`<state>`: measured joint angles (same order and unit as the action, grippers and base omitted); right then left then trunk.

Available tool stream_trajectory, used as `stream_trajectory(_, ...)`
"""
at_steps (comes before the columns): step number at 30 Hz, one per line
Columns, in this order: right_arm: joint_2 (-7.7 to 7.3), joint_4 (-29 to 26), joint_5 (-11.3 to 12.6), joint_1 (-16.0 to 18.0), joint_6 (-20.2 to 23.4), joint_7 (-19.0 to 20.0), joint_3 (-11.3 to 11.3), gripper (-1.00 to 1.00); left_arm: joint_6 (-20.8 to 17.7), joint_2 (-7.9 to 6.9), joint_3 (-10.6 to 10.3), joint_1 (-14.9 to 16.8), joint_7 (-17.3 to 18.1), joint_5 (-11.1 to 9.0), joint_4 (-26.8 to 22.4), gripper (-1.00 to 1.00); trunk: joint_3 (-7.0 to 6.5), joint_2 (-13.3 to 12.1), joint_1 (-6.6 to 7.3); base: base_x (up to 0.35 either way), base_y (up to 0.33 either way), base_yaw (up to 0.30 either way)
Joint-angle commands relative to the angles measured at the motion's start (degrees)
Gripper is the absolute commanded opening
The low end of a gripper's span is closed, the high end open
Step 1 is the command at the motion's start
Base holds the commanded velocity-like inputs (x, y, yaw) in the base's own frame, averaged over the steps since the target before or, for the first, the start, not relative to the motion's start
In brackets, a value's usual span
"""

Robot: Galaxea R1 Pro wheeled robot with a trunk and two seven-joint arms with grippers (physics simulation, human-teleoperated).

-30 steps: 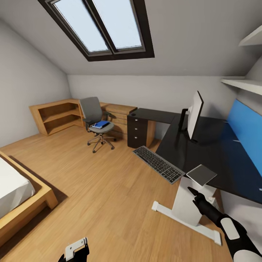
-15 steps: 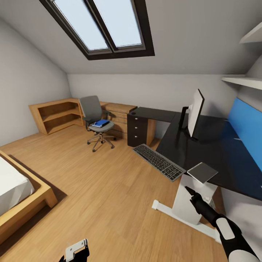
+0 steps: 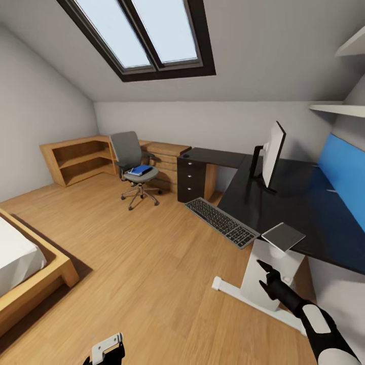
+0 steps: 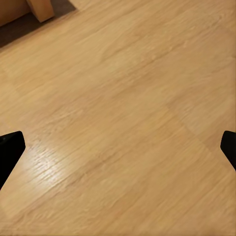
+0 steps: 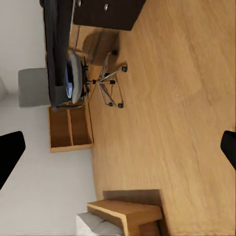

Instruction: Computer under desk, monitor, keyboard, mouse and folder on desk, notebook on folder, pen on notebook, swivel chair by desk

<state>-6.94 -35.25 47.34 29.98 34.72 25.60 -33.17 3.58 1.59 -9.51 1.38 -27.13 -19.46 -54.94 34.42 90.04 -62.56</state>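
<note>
On the right side of the bedroom [image 3: 61,106] stands the big black desk [image 3: 284,203], with its white leg [image 3: 263,279] near the robot and a blue back panel [image 3: 344,177] along the wall. On the near left is the corner of a wooden bed [image 3: 35,284], and low wooden shelves [image 3: 76,159] sit by the far wall. The swivel chair [image 3: 133,162] is at the far end, just left of the black drawers [image 3: 191,180], well apart from the robot, so it looks like it has not been rolled to its place yet. The monitor [image 3: 274,154] stands upright on the tabletop, turned side-on, which is where it should be. The keyboard [image 3: 220,222] lies at the near left edge of the tabletop and hangs a bit over the floor, so it may need a push toward the monitor. A flat grey square [image 3: 283,236] also pokes over the near edge. The blue folder [image 3: 140,170] lies on the chair seat, so it has yet to go to the tabletop. The right gripper [image 3: 264,276] is held low by the white leg with its fingers apart and nothing in them. The left gripper [image 4: 118,147] points down at the bare wood floor [image 3: 142,263], its fingers wide apart and also empty. My guess is the robot is on its way toward the chair and is keeping both arms low and ready.
</note>
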Motion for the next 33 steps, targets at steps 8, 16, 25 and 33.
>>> stream_trajectory(8, -0.9, -0.3, 5.2, 0.0, 9.3, 0.1, -0.2, 1.0, 0.3, -0.08, -1.8, 0.0, 0.1, -0.6, 1.2, 1.0, 0.24, 0.4, -0.22, 0.0, 0.0, 0.0)
stream_trajectory(16, -1.14, -0.7, 5.6, 0.1, 12.1, 0.1, -0.2, 1.0, 0.4, -0.21, -6.4, 0.0, 0.0, -0.6, 2.9, 1.0, 0.24, 0.4, -0.22, 0.107, 0.0, 0.0)
stream_trajectory(25, -1.14, -0.7, 5.5, 0.1, 12.1, 0.1, -0.2, 1.0, 0.4, -0.26, -6.5, 0.0, 0.0, -0.6, 3.2, 1.0, 0.24, 0.4, -0.22, 0.116, 0.0, 0.0)
stream_trajectory(33, -1.14, -0.7, 5.5, 0.1, 11.9, 0.1, -0.2, 1.0, 0.4, -0.27, -6.6, 0.0, -0.1, -0.6, 3.3, 1.0, 0.24, 0.4, -0.22, 0.092, 0.0, 0.0)
